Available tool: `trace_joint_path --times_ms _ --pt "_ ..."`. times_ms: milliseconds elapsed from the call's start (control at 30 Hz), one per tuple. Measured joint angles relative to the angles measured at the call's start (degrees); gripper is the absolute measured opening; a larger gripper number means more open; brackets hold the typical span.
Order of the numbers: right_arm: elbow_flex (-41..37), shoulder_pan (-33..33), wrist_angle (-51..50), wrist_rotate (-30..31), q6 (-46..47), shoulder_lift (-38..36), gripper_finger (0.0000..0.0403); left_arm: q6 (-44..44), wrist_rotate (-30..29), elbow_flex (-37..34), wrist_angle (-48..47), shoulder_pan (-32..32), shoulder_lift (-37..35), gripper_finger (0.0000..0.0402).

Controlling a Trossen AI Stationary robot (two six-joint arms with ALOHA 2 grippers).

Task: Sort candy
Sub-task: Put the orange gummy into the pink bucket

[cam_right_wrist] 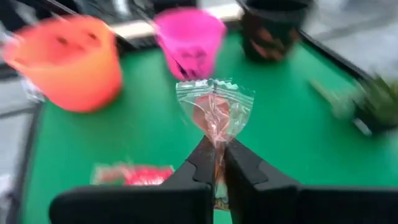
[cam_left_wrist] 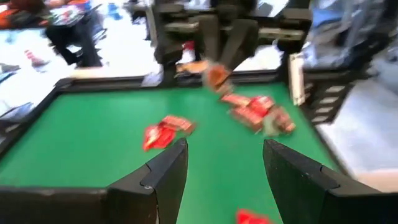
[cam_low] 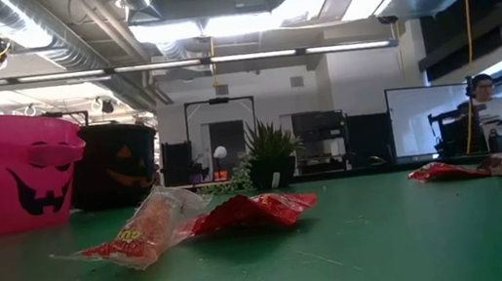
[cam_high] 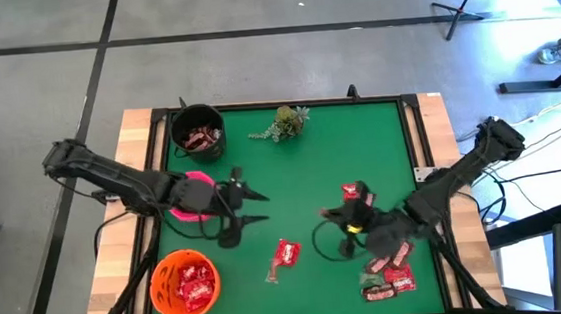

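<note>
Candy lies in several places on the green table (cam_high: pixel 292 176) in the high view. The right gripper (cam_high: pixel 338 220) is in the middle-right part of the table, and a pile of red and dark candy (cam_high: pixel 388 279) lies just in front of its arm, near the table's front edge. One loose red packet (cam_high: pixel 285 254) lies between the two grippers. The left gripper (cam_high: pixel 252 205) moves with its fingers spread apart, pointing toward the right arm. The orange bowl (cam_high: pixel 184 283) and the black bowl (cam_high: pixel 197 131) already hold candy; the pink bowl (cam_high: pixel 195 196) is partly hidden under the left arm.

From table height, a crumpled red packet (cam_low: pixel 253 211) and a clear-wrapped sweet (cam_low: pixel 141 233) lie flat in the front, and no gripper shows.

Left wrist view: its own fingers (cam_left_wrist: pixel 163 171) stand apart with nothing between them.

Right wrist view: the fingers (cam_right_wrist: pixel 246 165) are pressed together on the lower edge of a clear bag with a reddish sweet (cam_right_wrist: pixel 214 111). The bag stands upright above the fingertips, its long axis in line with the fingers. Straight ahead of the fingertips is the pink bowl (cam_right_wrist: pixel 189 37), with the orange bowl (cam_right_wrist: pixel 68 59) to one side and the black bowl (cam_right_wrist: pixel 273 28) to the other. The right arm carries the sweet, so the coming move probably depends on which bowl it must go to.
</note>
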Motion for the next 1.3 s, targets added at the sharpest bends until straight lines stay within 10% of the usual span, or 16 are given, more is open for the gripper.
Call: trace_joint_path --times_ms 233,900,1300 --pt "0.0 -7.1 20.3 -12.8 -18.7 0.3 0.0023 0.0 1.2 0.0 8.6 -0.2 6.1 0.0198" --pt "0.1 -14.0 35.5 -26.2 -24.1 9.7 0.0024 1.1 -3.2 0.0 13.5 -0.3 8.4 0.0193" --pt "0.0 -13.9 34.4 -25.9 -26.1 9.4 0.0071 5.7 -5.2 0.2 4.3 -1.7 5.1 0.0013"
